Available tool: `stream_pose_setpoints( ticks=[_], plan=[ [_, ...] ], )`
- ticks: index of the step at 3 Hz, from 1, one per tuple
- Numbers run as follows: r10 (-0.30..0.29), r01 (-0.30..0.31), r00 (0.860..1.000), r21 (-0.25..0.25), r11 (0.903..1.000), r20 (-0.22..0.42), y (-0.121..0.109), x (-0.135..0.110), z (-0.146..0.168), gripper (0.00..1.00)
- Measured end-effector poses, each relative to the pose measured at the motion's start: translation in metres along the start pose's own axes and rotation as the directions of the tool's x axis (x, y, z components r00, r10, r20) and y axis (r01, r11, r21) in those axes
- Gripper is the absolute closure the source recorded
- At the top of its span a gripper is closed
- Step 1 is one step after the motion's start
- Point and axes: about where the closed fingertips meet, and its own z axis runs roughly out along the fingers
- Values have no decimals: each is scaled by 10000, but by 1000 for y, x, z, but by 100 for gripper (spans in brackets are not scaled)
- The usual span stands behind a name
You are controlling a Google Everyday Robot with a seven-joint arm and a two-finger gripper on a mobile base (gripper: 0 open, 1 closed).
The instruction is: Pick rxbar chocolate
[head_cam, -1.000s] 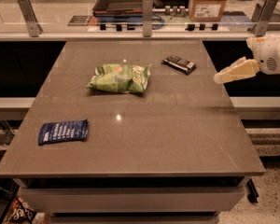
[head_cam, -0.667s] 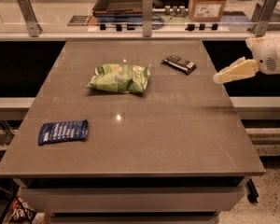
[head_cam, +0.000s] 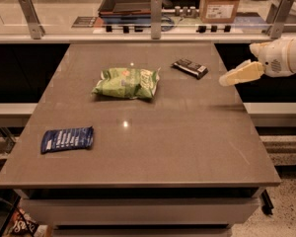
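Well, three packets lie on one table: a single rxbar chocolate toward the far right, one green bag left of it, and one blue packet near the left edge. One gripper hangs right of the bar, apart from it; whether it is open or closed, I cannot tell.

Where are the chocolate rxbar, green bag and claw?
small flat black rxbar chocolate wrapper (head_cam: 189, 68), camera view, wrapper's middle
crinkled green bag (head_cam: 127, 83), camera view, bag's middle
pale yellow claw (head_cam: 225, 80), camera view, its tip, right of the wrapper

On table: rxbar chocolate back right, crinkled bag left of it, packet front left. Pincer over right edge.
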Motion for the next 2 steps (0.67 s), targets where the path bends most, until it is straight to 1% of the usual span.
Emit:
stream_pose_setpoints(
  ticks=[1, 2],
  plan=[
    [286, -281, 9995, -367, 9989, 156, -6, 2, 25, 0],
    [386, -370, 9987, -474, 9982, 330, -5, -1, 48, 0]
  ],
)
